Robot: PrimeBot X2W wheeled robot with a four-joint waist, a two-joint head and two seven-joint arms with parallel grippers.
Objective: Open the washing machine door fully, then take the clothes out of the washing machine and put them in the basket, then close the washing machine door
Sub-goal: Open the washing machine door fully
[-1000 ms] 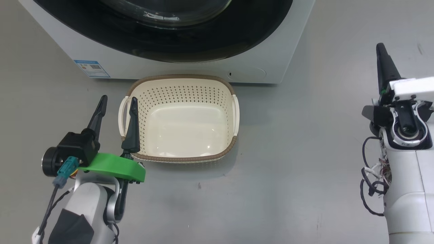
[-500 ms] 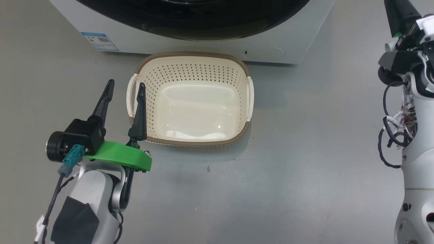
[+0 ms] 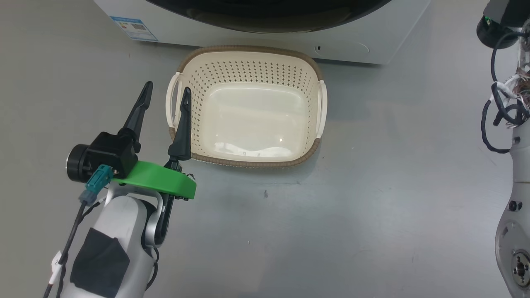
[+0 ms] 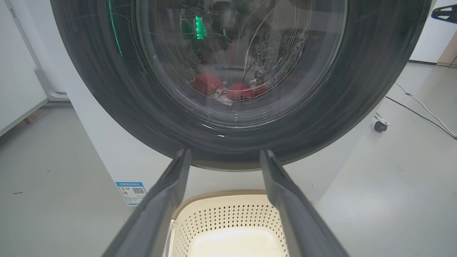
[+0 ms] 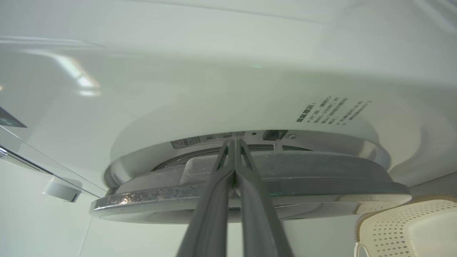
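The washing machine [image 4: 107,157] stands ahead, with its door [image 4: 357,89] showing a wide black rim and a glass bowl. Red clothes [image 4: 210,84] lie inside the drum, seen through the glass. The cream basket [image 3: 248,66] sits on the floor right in front of the machine, with nothing in it. My left gripper [image 3: 165,93] hovers open beside the basket's left handle, pointing at the door [image 3: 269,12]. My right gripper [image 5: 234,142] is shut, its tips pointing toward the gap behind the edge of the door [image 5: 303,167]. Nothing is held.
A blue sticker [image 3: 133,28] marks the machine's lower left front. My right arm [image 3: 513,165] with loose cables runs up the head view's right edge. Grey floor surrounds the basket. A cable [image 4: 421,107] and a caster [image 4: 380,125] lie to the machine's right.
The head camera has shifted, sliding the machine and basket up and to the right in the picture. My right gripper has risen out of the head view's top toward the door. The left gripper keeps its place by the basket.
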